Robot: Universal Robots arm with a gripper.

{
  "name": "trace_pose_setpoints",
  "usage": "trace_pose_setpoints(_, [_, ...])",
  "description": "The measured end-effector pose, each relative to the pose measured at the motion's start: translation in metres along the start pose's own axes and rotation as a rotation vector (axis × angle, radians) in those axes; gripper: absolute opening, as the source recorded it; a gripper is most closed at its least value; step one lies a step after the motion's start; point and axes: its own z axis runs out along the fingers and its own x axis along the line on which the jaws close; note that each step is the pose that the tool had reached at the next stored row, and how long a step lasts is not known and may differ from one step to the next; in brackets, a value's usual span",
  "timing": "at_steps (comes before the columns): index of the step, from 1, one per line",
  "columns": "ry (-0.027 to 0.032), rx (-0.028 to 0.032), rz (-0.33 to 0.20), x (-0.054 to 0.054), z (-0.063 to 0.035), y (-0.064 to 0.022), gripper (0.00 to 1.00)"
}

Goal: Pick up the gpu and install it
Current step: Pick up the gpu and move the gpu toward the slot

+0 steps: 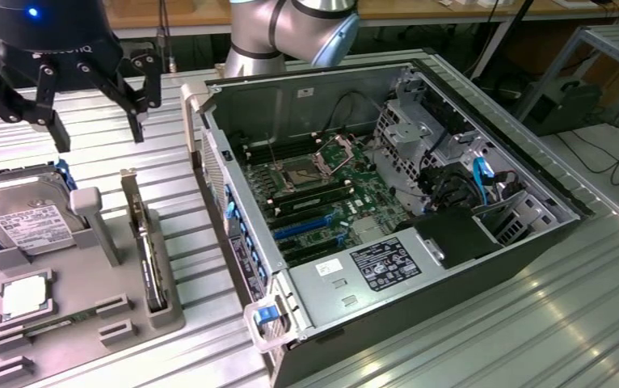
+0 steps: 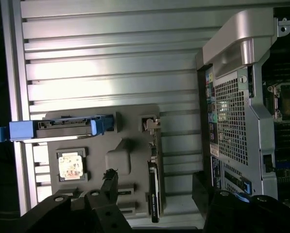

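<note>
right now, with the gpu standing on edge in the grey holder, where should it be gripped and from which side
Likely best: take the gpu by its exposed top edge near mid-length, straight down from above. It stands on edge in the grey holder, flat faces upright, metal bracket at one end.

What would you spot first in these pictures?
The big open computer case sits mid-scene in the exterior view, its green board bare. At that view's upper left the black gripper hangs open above a grey holder, where the gpu stands on edge near a hard drive.
</note>
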Motion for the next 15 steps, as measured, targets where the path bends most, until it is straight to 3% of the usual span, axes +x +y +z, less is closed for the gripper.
trace_pose_setpoints(3, [0.0004, -0.0003, -0.011, 0.000, -0.0001, -0.0030, 0.72])
trace_pose_setpoints(8, [0.0033, -0.0018, -0.076, 0.000, -0.0002, -0.0040, 0.72])
trace_pose_setpoints(15, [0.0037, -0.0023, -0.082, -0.001, -0.0007, -0.0164, 0.72])
